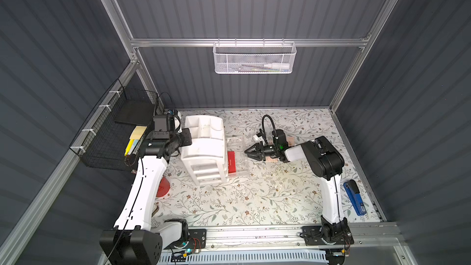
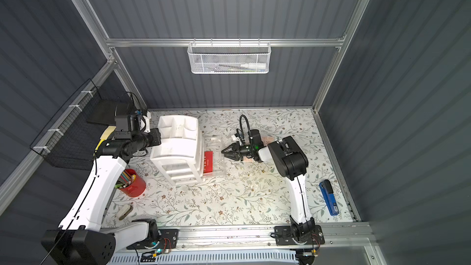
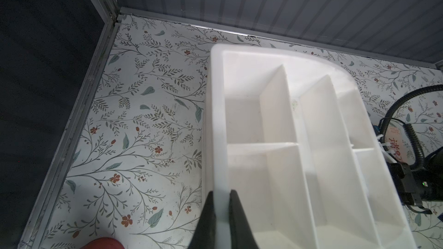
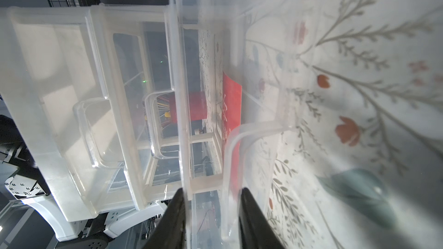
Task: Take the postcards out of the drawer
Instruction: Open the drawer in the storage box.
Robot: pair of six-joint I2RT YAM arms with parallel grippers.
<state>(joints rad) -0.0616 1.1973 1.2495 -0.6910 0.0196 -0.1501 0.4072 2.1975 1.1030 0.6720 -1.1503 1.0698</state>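
Three postcards total: 1 red postcard (image 1: pixel 231 161) lies flat inside the clear drawer (image 1: pixel 241 146), and 2 peach ones are out on the table (image 1: pixel 254 200). The far peach postcard (image 1: pixel 290 140) is just behind the right arm's wrist; the near peach postcard (image 1: pixel 272 160) is partly under it.

Organizer (image 1: pixel 204 149): 1 white unit w/ 3 stacked drawers, only the bottom one pulled out, toward the right arm. Its open top tray has several compartments.

Also 1 red pencil cup (image 2: pixel 132 186), 1 blue stapler (image 1: pixel 354 197), 1 white mesh basket (image 1: pixel 254 57) on the back wall, and 1 black wire basket (image 1: pixel 114 128) on the left wall w/ yellow sticky notes (image 1: pixel 139 132).

Writing: white chars run down the red postcard, too small to read in both top views and blurred through plastic in the right wrist view. The left wrist view shows reddish chars on a peach card, but I can't make them out. Stapler label unreadable.

Left gripper (image 3: pixel 220 194): fingers pinched tight on the organizer's tray rim, wall sandwiched btwn them.

Right gripper (image 4: pixel 213 195): jaws partly apart but closed around the clear drawer's front wall and handle — one finger each side.
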